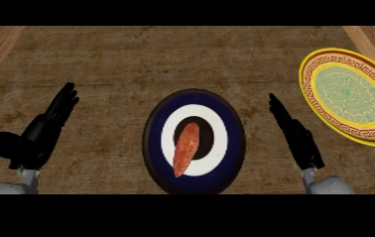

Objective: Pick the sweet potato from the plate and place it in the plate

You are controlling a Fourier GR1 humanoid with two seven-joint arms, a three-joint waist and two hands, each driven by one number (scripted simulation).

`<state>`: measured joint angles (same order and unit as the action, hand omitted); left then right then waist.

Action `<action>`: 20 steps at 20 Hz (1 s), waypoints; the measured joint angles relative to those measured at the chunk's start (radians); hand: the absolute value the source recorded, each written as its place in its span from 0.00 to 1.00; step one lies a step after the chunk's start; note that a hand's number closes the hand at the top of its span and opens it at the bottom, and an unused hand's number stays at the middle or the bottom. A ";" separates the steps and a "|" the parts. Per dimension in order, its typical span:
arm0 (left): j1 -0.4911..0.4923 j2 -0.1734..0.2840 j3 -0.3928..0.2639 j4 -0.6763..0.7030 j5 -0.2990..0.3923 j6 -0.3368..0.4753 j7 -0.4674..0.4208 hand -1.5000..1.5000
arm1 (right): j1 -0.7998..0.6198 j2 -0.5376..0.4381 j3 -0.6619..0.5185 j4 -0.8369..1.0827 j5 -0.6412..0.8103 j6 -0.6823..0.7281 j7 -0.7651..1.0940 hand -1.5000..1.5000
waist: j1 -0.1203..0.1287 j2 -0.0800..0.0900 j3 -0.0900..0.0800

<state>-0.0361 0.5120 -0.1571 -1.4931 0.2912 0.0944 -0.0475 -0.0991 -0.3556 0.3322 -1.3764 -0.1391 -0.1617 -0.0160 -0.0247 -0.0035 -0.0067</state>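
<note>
Sweet potato (185, 149) on dark plate (158, 147) | left hand (45, 127), right hand (296, 134) fingers straight

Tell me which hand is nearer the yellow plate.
Right. The right hand sits just left of the yellow plate; the left hand is across the counter, beyond the dark plate.

Orange sweet potato (185, 149) lying on dark blue plate (157, 154), yellow plate (322, 67) far right
</note>
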 measured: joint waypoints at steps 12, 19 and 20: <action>-0.079 -0.065 0.030 0.096 -0.002 0.061 0.094 0.50 | -0.093 0.112 -0.024 -0.070 0.076 -0.101 -0.184 0.00 | 0.009 0.001 0.004; -0.141 -0.124 0.022 0.135 -0.046 0.089 0.137 0.50 | -0.001 0.130 0.052 -0.035 0.173 -0.075 -0.336 0.00 | 0.019 0.003 0.006; -0.139 -0.121 0.026 0.120 -0.045 0.088 0.151 0.50 | 0.005 0.128 0.071 -0.041 0.204 -0.084 -0.324 0.00 | 0.020 0.003 0.006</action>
<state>-0.1754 0.3905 -0.1316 -1.3727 0.2458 0.1823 0.1037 -0.0937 -0.2278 0.4030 -1.4174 0.0651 -0.2453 -0.3404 -0.0043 -0.0008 -0.0005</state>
